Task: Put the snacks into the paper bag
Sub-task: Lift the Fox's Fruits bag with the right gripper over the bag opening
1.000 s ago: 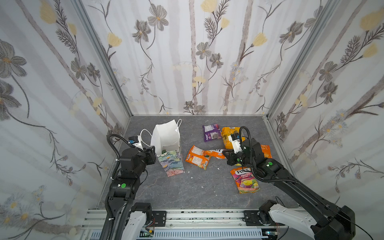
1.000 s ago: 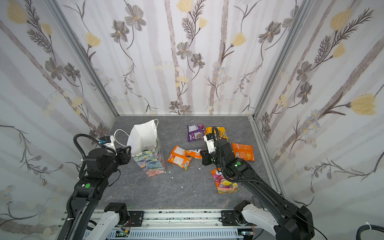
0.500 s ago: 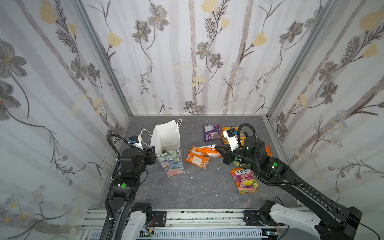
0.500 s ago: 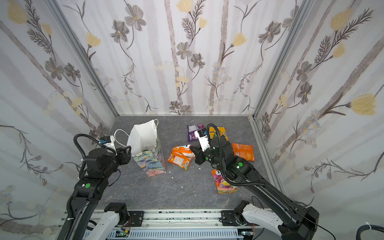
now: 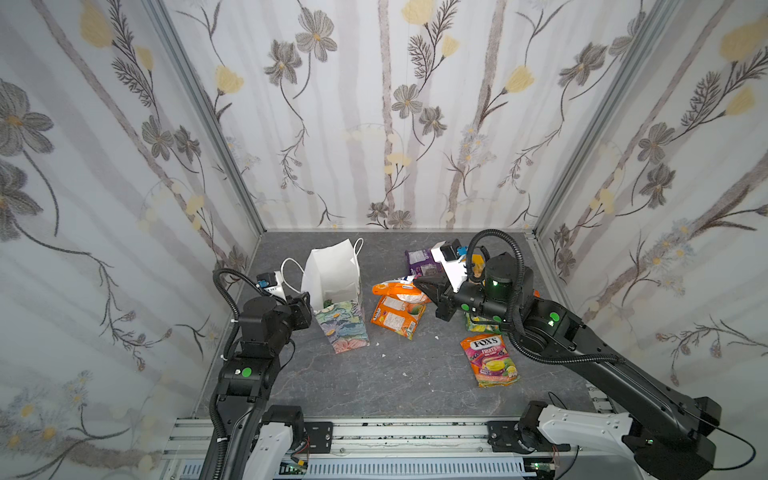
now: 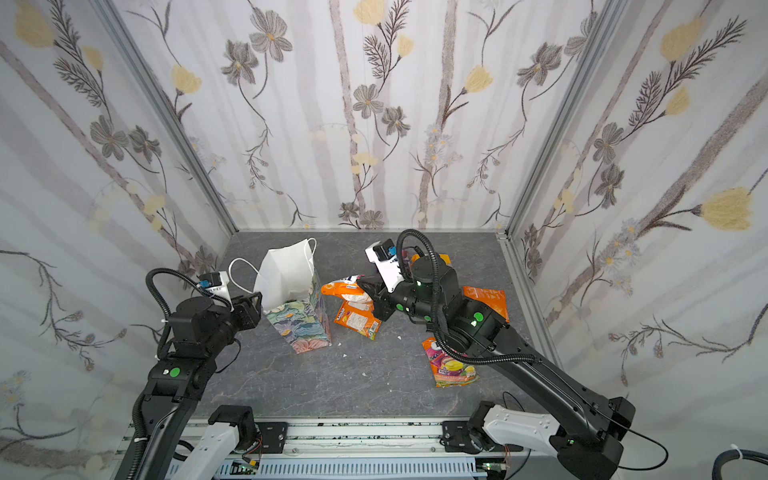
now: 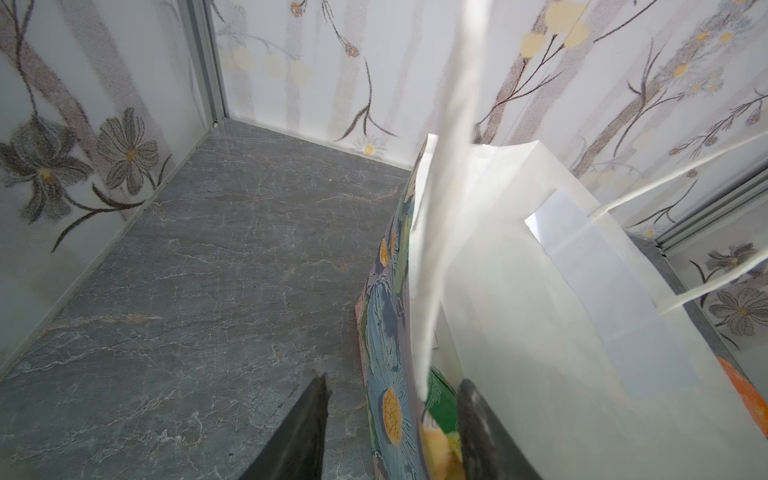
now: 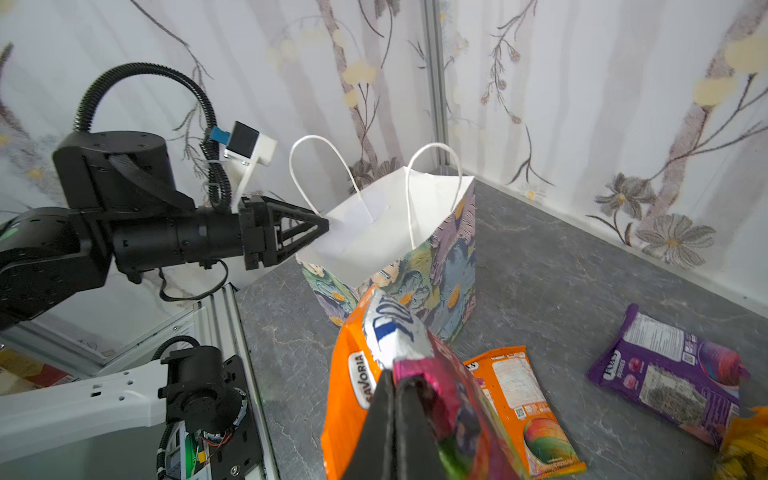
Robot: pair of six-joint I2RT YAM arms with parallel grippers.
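My left arm (image 5: 249, 365) and right arm (image 5: 582, 345) are matte black, each on a white base housing (image 5: 582, 424). Round green markers (image 5: 247, 372) dot my links. A ribbed black hose (image 5: 494, 232) arches at each wrist. The white camera bracket (image 8: 253, 158) carries a black cube and a blue plug. My left gripper (image 8: 326, 226) has black triangular truss fingers.

1. We count one paper bag (image 5: 340, 328).
2. Outside it we count seven snacks (image 5: 395, 318): orange packet (image 5: 397, 291), three; purple packet (image 5: 419, 259), yellow packet (image 8: 744, 444), pink FOX'S packet (image 5: 490, 361) and half-hidden green-yellow packet (image 5: 478, 324), one each.
3. Inside it we see one green packet (image 7: 442, 397).
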